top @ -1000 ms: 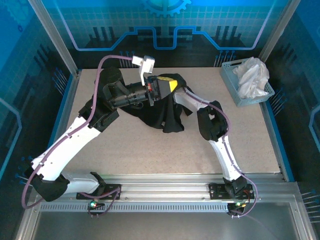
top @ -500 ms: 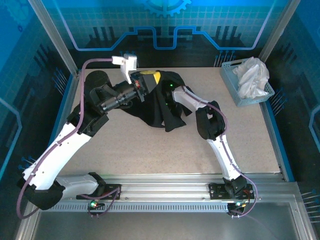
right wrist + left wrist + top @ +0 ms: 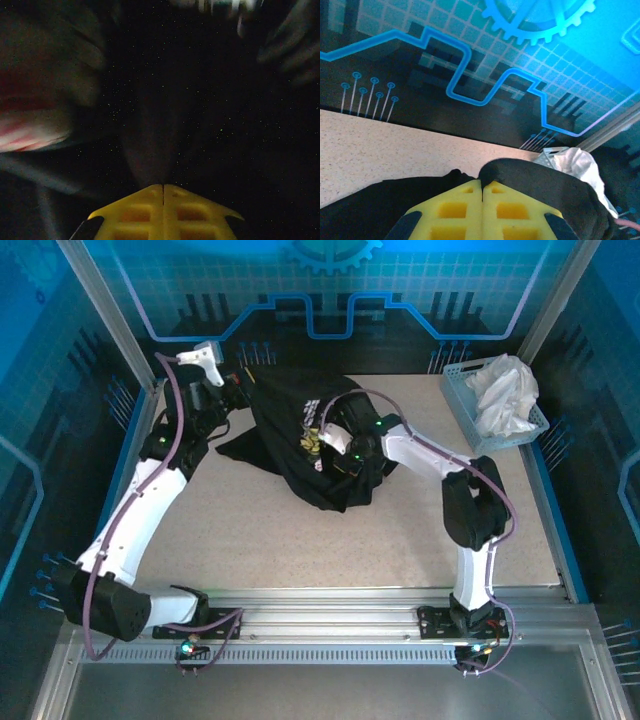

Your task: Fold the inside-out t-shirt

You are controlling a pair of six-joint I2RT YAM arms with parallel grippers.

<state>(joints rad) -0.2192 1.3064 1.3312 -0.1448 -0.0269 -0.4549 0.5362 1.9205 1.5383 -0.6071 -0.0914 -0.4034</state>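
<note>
The inside-out t-shirt [image 3: 300,455] is black and hangs stretched from the back left down to a bunched heap at mid-table, its small print [image 3: 312,435] facing up. At the back left corner my left gripper [image 3: 240,385] is shut on an edge of the shirt. In the left wrist view black cloth [image 3: 535,185] comes out from between the yellow fingertips [image 3: 483,183]. My right wrist [image 3: 345,435] is buried in the shirt's folds. In the dark right wrist view the right gripper [image 3: 163,186] is shut, and a ridge of black cloth [image 3: 150,160] rises from its tips.
A pale blue basket [image 3: 470,425] holding a white cloth [image 3: 505,390] stands at the back right corner; it also appears as basket [image 3: 546,157] and white cloth [image 3: 577,162] in the left wrist view. The blue back wall is close behind my left gripper.
My left arm swung from mid-table to the back left corner, pulling the shirt out with it. The right gripper closed inside the shirt, and the right elbow shifted right.
</note>
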